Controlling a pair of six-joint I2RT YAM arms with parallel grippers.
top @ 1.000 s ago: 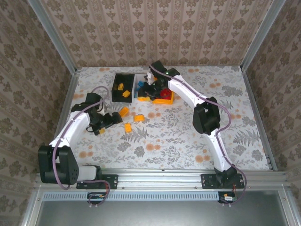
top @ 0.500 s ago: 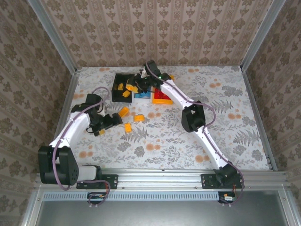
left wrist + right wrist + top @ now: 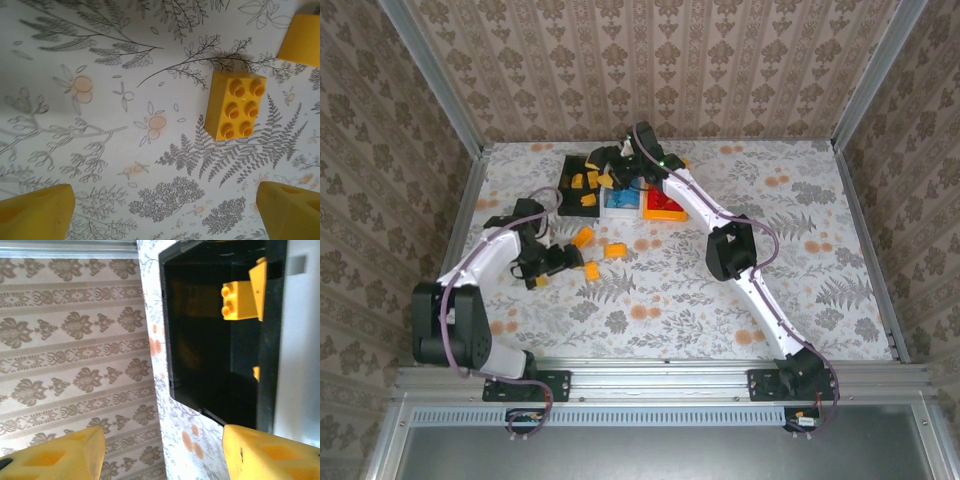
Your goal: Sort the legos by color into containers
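Three containers stand side by side at the back: a black bin (image 3: 563, 190) holding yellow legos, a white bin (image 3: 620, 212) holding blue ones, and an orange-yellow bin (image 3: 666, 215) holding red ones. My right gripper (image 3: 601, 172) hovers open over the black bin (image 3: 167, 315), with nothing between its yellow fingers (image 3: 55, 455); a yellow lego (image 3: 240, 300) lies inside. My left gripper (image 3: 558, 262) stands open low over the table beside three loose yellow legos (image 3: 591, 271). In the left wrist view one yellow lego (image 3: 235, 111) lies studs up, ahead of the empty left gripper (image 3: 165, 215).
Patterned walls close in the table on three sides, and a metal rail runs along the near edge. Another yellow lego (image 3: 300, 32) lies at the upper right of the left wrist view. The right arm's long white links (image 3: 720, 220) reach across the table's middle.
The right arm swung left from the orange-yellow and white bins to above the black bin, and its jaws opened. The left gripper edged closer to the loose yellow legos.
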